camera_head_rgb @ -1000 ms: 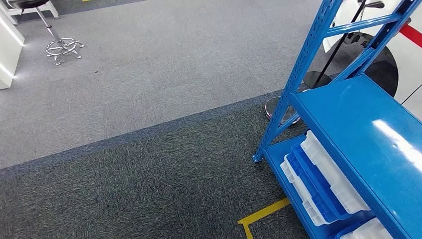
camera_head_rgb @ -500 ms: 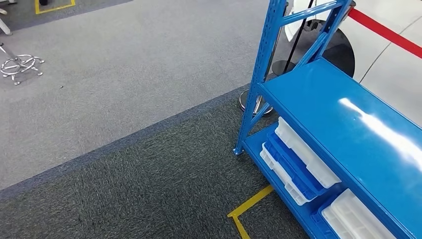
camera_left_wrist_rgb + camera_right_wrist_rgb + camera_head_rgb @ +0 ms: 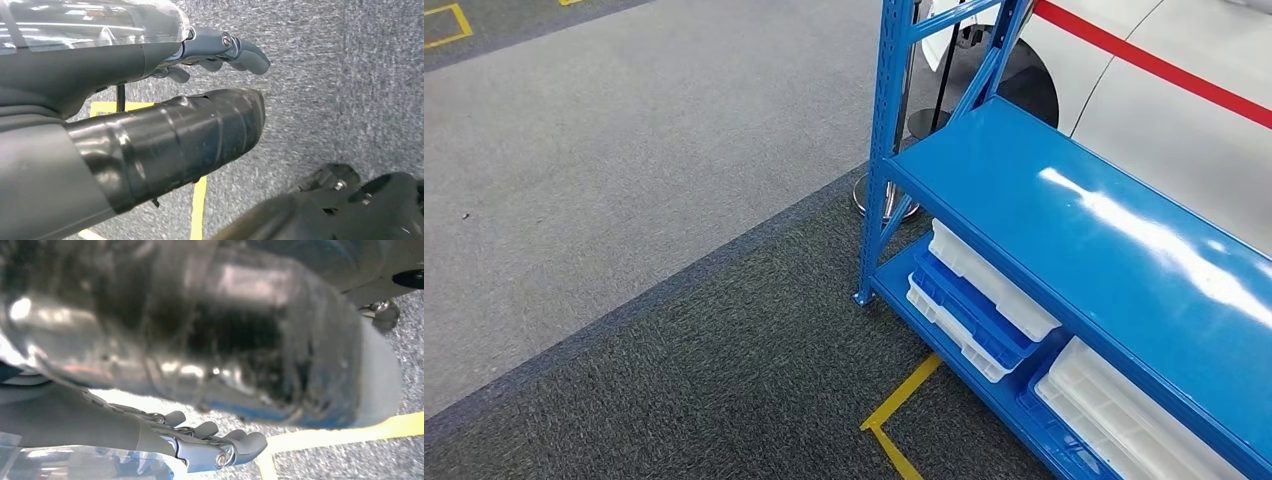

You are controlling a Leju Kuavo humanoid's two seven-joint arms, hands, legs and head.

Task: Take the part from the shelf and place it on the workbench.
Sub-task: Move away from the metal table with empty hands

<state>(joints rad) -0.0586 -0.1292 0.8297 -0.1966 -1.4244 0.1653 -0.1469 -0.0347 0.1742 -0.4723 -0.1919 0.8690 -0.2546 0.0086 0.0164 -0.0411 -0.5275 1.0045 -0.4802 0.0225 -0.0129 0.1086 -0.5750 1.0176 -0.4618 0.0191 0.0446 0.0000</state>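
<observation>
A blue metal shelf (image 3: 1064,215) stands at the right of the head view, its middle board bare and glossy. On its lowest board lie stacked white and blue bins (image 3: 977,300) and a white divided tray (image 3: 1124,420). I cannot make out a part on the shelf. My left hand (image 3: 220,50) hangs over grey carpet in the left wrist view, fingers stretched out and holding nothing. My right hand (image 3: 215,442) also hangs over the carpet in the right wrist view, fingers loosely extended with nothing in them.
Yellow floor tape (image 3: 902,400) marks a corner in front of the shelf. Dark carpet (image 3: 724,390) meets lighter carpet (image 3: 624,150) to the left. A round stand base (image 3: 879,195) sits by the shelf's upright. A white surface with a red stripe (image 3: 1154,65) rises behind the shelf.
The camera has turned right: the shelf now sits further left and more of it shows, including the white tray. The stool has left the picture.
</observation>
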